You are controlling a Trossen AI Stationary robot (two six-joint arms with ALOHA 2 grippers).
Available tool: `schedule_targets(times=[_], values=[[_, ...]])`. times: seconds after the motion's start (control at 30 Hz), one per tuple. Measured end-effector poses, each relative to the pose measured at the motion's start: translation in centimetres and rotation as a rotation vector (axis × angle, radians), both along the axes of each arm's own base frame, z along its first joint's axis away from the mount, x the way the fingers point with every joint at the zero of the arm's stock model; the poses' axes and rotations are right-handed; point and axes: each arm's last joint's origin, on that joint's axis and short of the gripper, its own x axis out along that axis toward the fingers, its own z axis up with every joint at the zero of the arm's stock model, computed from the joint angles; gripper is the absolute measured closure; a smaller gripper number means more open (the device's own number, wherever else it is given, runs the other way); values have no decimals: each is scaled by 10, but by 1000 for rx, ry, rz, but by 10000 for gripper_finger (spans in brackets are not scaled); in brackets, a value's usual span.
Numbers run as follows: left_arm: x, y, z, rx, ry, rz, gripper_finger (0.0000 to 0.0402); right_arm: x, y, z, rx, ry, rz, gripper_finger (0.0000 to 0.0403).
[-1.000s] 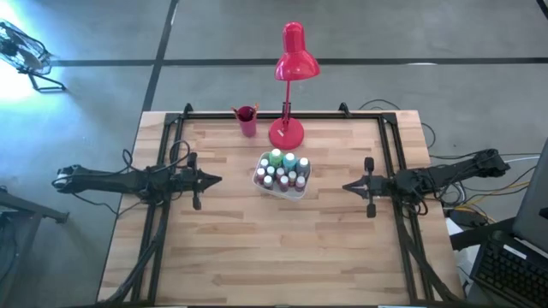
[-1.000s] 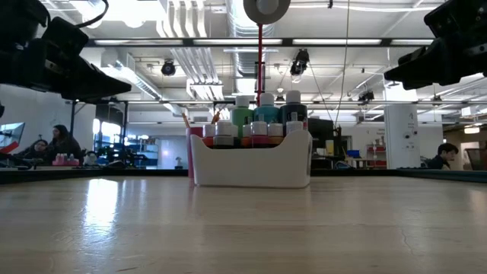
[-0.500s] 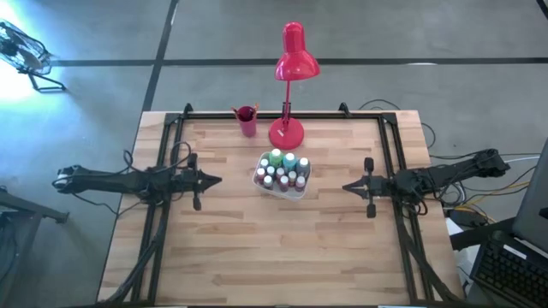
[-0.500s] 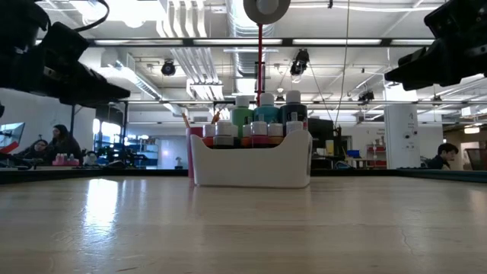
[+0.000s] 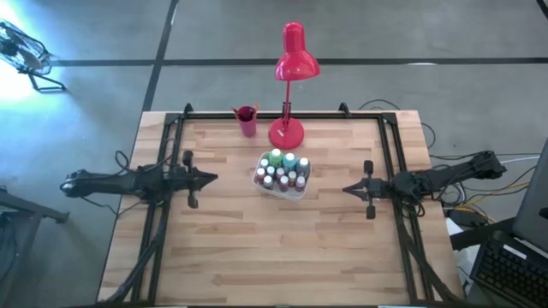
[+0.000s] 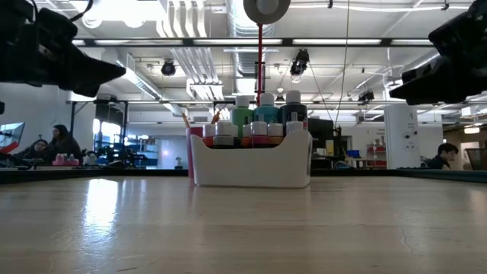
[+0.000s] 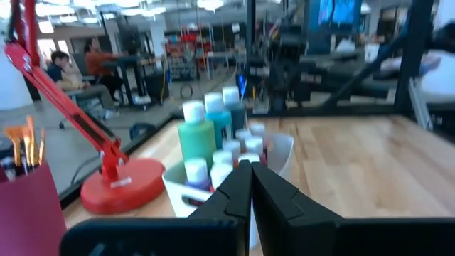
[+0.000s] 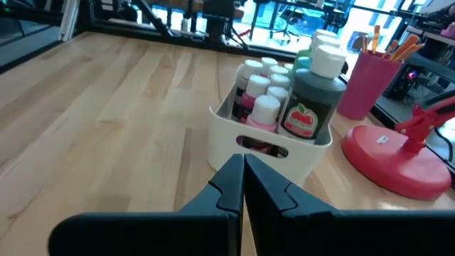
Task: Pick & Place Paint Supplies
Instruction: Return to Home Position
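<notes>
**Both grippers faced the filled bin from opposite sides**

The small pale-capped paint bottles (image 5: 281, 168) stood upright, packed in the white rectangular plastic bin (image 5: 294, 196), toward the far middle of the pale wooden desk (image 5: 257, 248). The left gripper (image 5: 212, 178) hung to the bin's left and the right gripper (image 5: 346, 188) to its right. Each pointed inward, fingers pressed together, empty. Neither seemed clearly nearer. Thin wooden-handled brushes (image 7: 27, 146) stood in the red cup (image 5: 248, 127), farther back.
</notes>
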Motion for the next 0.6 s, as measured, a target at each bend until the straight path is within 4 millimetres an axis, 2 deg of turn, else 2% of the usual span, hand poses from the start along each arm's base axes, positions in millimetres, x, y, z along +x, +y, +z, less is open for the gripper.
schedule_targets(times=[0.27,0.6], values=[[-6,0,9,-7,-111,0,388,-1,0,-1,4,-34,4,394],[-6,0,10,-7,-121,1,388,-7,-2,9,33,-147,3,394]])
